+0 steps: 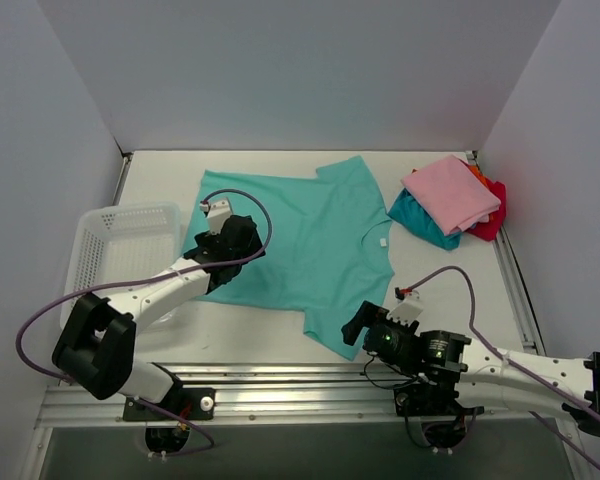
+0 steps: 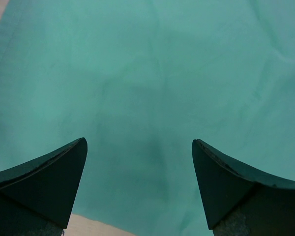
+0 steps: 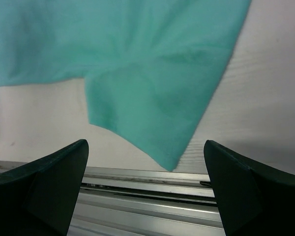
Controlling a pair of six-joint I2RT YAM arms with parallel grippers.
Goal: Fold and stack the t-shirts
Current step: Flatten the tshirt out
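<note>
A teal-green t-shirt (image 1: pixel 300 245) lies spread flat on the table, its hem to the left and its collar to the right. My left gripper (image 1: pixel 242 236) is open and empty, low over the shirt's left part; the cloth (image 2: pixel 147 88) fills the left wrist view. My right gripper (image 1: pixel 358 322) is open and empty over the right edge of the shirt's near sleeve (image 3: pixel 157 108), behind the table's front rail. A folded stack sits at the back right: pink (image 1: pixel 450 192) on top, teal-blue (image 1: pixel 420 220), red (image 1: pixel 492 215) and a sliver of orange (image 1: pixel 477 172).
A white mesh basket (image 1: pixel 120 245) stands at the left, beside my left arm. Metal rails (image 1: pixel 280 385) run along the front edge. Walls close the left, back and right sides. Bare table (image 1: pixel 450 280) lies between the shirt and the right wall.
</note>
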